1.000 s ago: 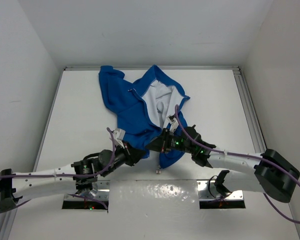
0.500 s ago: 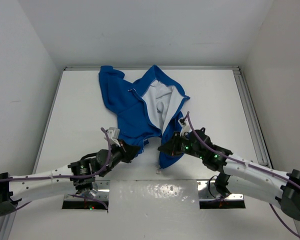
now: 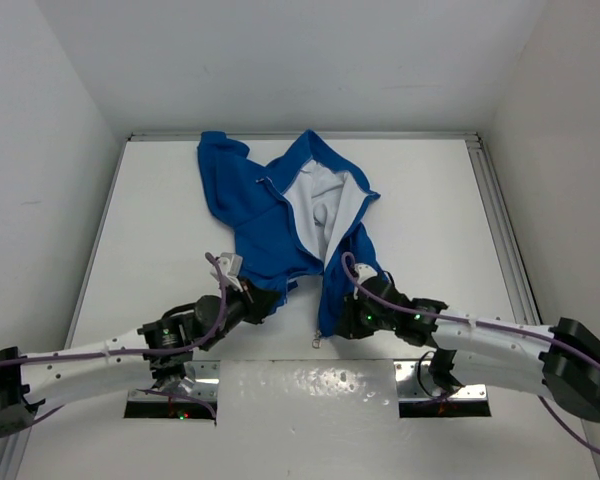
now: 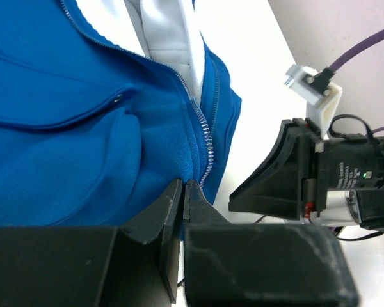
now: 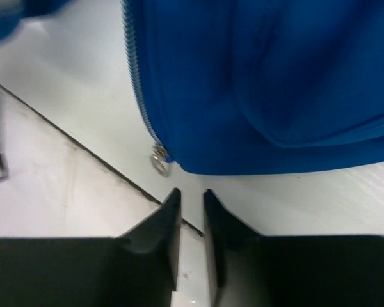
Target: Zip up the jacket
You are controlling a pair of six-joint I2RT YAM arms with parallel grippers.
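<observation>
Left gripper [image 4: 182, 190]: raised, reaching inward, pinching jacket [image 3: 265, 225] hem. Right gripper [image 5: 191, 195]: low, jaws narrowly parted, just short of zip pull [image 5: 159, 160]. White table [image 3: 430, 200], white walls [image 3: 300, 60].

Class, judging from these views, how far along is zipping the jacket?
Nothing zipped: the jacket lies open, white lining showing. In hand: left fingers pinch its hem; right fingers hover empty by the zipper pull. Left: grasp pull, join sides, zip up.

jacket [image 5: 256, 83] cropped at top, zipper pull [image 5: 159, 158] blurred
</observation>
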